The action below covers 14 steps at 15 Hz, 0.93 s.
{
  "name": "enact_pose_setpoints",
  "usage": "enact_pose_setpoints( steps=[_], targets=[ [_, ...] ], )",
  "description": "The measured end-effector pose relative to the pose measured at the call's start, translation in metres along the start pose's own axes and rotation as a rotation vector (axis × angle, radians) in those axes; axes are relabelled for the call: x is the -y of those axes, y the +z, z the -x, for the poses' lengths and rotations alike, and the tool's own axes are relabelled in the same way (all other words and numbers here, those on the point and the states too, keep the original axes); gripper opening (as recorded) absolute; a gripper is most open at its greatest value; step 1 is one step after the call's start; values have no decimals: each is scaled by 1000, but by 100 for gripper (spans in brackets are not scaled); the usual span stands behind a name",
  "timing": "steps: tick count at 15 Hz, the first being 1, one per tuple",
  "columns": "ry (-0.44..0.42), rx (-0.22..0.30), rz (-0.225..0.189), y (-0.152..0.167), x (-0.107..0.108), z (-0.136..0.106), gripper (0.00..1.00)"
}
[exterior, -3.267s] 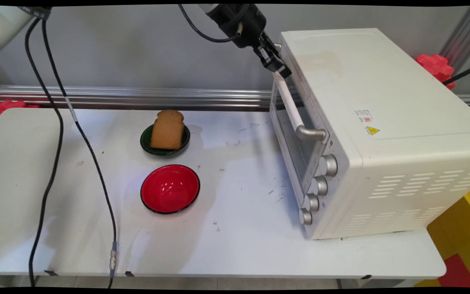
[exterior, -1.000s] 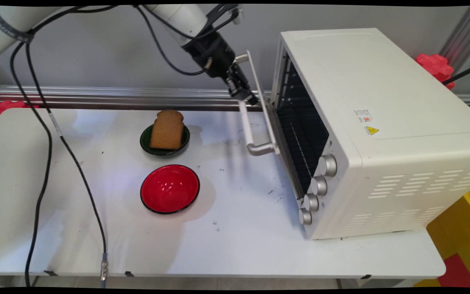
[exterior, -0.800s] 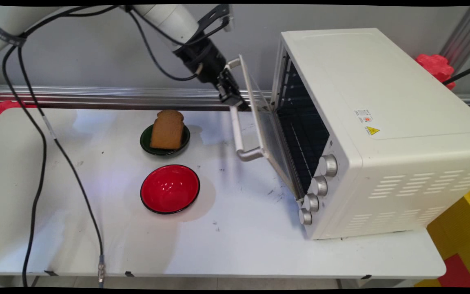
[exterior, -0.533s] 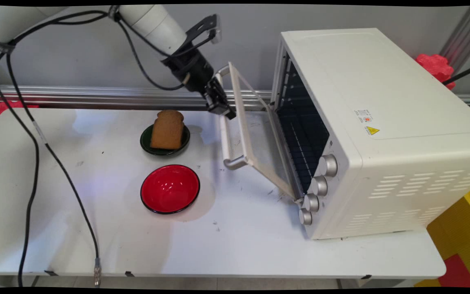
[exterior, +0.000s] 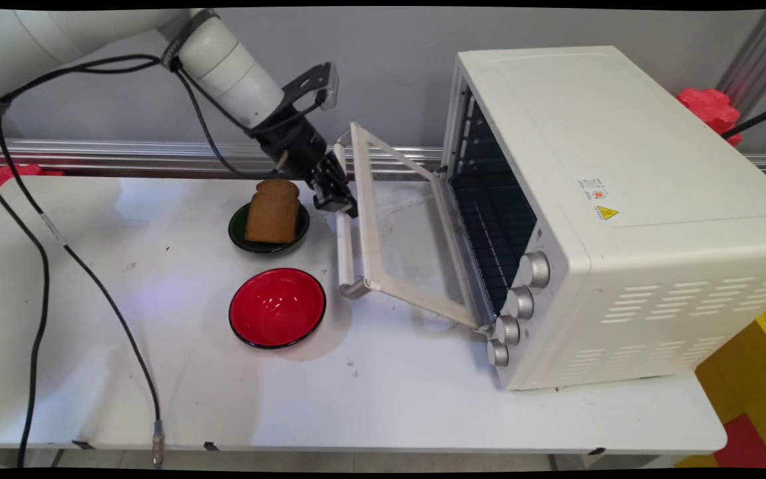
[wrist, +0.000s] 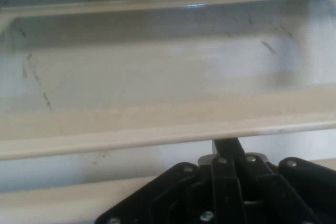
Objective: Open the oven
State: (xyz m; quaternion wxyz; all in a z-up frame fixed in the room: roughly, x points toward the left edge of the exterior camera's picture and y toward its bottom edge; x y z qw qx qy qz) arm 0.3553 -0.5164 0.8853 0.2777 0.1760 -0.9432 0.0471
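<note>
1. Black pincer (exterior: 336, 203) pressed against the white handle (exterior: 344, 249) of the oven door (exterior: 409, 246), near the handle's far end; fingers shut together.
2. In the hand view, pincer (wrist: 226, 148) linkage rising from the bottom edge, the handle bar (wrist: 131, 137) crossing behind it, the door's glass pane (wrist: 157, 72) beyond.
3. Door tilted well down from the white toaster oven (exterior: 596, 199), hinged at its lower edge, not yet flat; dark interior with wire racks (exterior: 489, 213) exposed to the pincer's right.
4. Just left of the pincer, very near it: a slice of brown bread (exterior: 273, 209) leaning on a dark green dish (exterior: 237, 236).
5. Nearer the camera than the pincer and slightly left: a red bowl (exterior: 276, 308) with a black rim, apart from the green dish and just beside the handle's near end.
6. Four silver knobs (exterior: 519, 303) in a column on the oven front, well right of the pincer.
7. All standing on the white tabletop (exterior: 356, 399); black cables (exterior: 104, 299) hanging from the arm, well left of the pincer.
</note>
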Motion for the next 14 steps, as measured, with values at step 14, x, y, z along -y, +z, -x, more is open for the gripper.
enact_pose_setpoints(
  steps=[14],
  targets=[
    [38,-9,-17,18,4,50,0]
  ],
)
